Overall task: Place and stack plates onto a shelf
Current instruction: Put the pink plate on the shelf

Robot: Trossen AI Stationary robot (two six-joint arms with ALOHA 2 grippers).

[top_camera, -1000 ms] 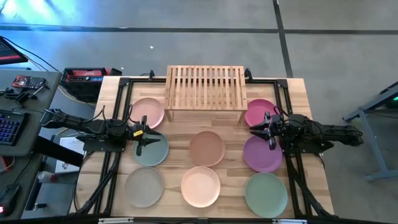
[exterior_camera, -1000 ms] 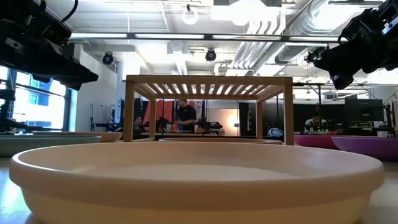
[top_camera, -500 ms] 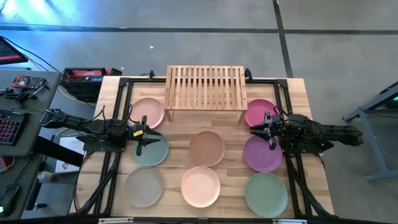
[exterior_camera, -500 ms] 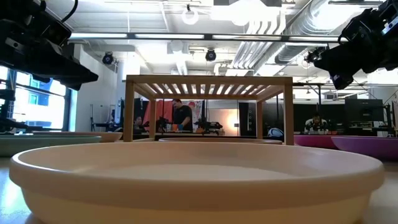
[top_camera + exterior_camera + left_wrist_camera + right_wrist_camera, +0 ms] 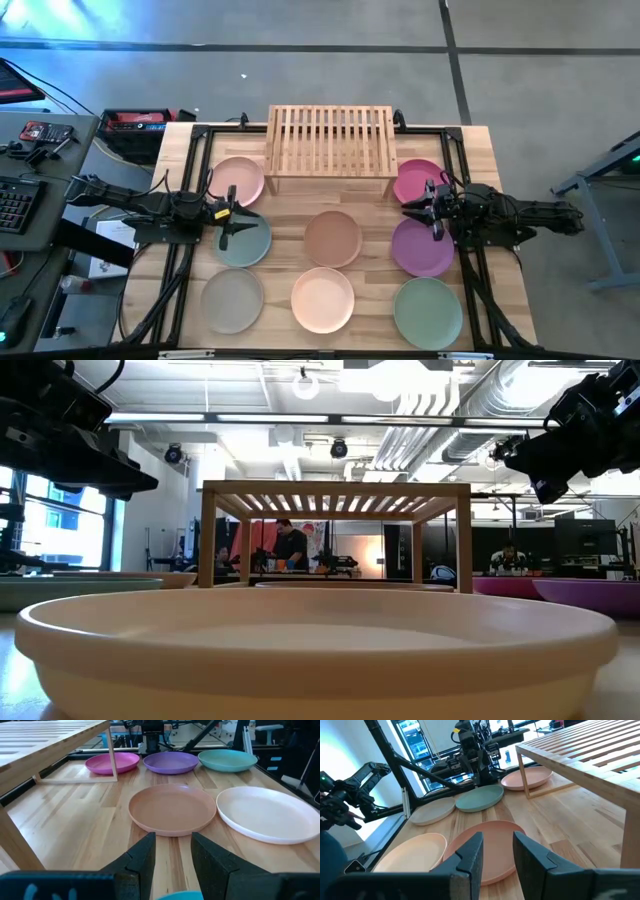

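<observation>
All eight plates lie flat on the tabletop. In the high view they are pink point(image 5: 237, 180), sage point(image 5: 243, 243), grey-beige point(image 5: 232, 299), brown point(image 5: 332, 238), peach point(image 5: 323, 299), magenta point(image 5: 416, 182), purple point(image 5: 420, 250) and green point(image 5: 428, 312). The bamboo shelf point(image 5: 330, 139) stands on its legs at the far edge, its slatted top bare. My left gripper point(image 5: 228, 213) hovers open between the pink and sage plates, facing the brown plate point(image 5: 172, 809). My right gripper point(image 5: 428, 210) hovers open between the magenta and purple plates, also facing the brown plate point(image 5: 487, 845).
Black rails point(image 5: 185, 250) run along the table's left and right sides under the arms. The peach plate point(image 5: 320, 645) fills the low view's foreground, with the shelf point(image 5: 335, 490) behind it. A desk with a keyboard point(image 5: 15, 205) stands left of the table. People show in the room beyond.
</observation>
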